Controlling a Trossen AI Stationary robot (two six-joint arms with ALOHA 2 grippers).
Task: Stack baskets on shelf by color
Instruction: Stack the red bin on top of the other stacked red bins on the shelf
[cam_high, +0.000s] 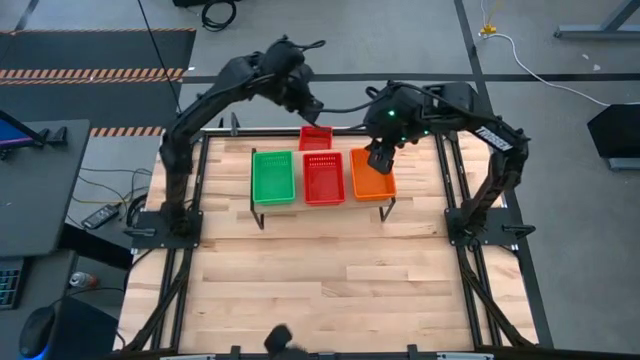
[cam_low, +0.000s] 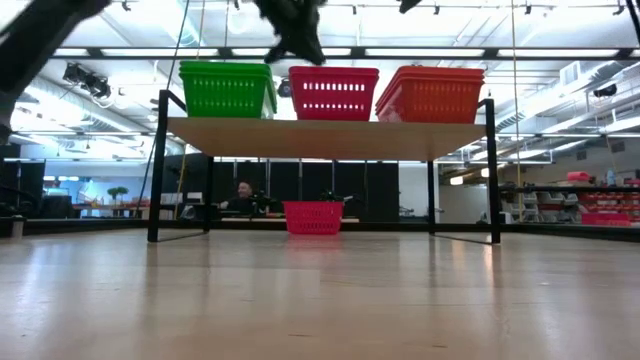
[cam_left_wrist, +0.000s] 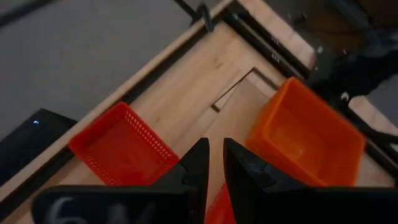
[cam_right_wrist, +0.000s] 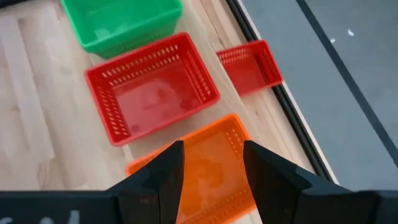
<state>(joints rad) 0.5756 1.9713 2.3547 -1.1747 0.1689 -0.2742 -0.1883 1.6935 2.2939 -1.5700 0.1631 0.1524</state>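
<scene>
From above, the right claw (cam_high: 381, 158) hangs over the orange basket (cam_high: 373, 174) on the shelf (cam_high: 322, 207). The left claw (cam_high: 313, 108) is over the lone red basket (cam_high: 316, 137) on the table behind. From low down, green (cam_low: 228, 89), red (cam_low: 333, 93) and orange stacks sit in a row. Left wrist: fingers (cam_left_wrist: 198, 167) nearly closed, holding nothing. Right wrist: fingers (cam_right_wrist: 166, 167) partly open.

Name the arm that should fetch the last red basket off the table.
Left: its pincer hangs nearly over the loose red basket behind the shelf; the right pincer hangs open over the orange stack.
</scene>
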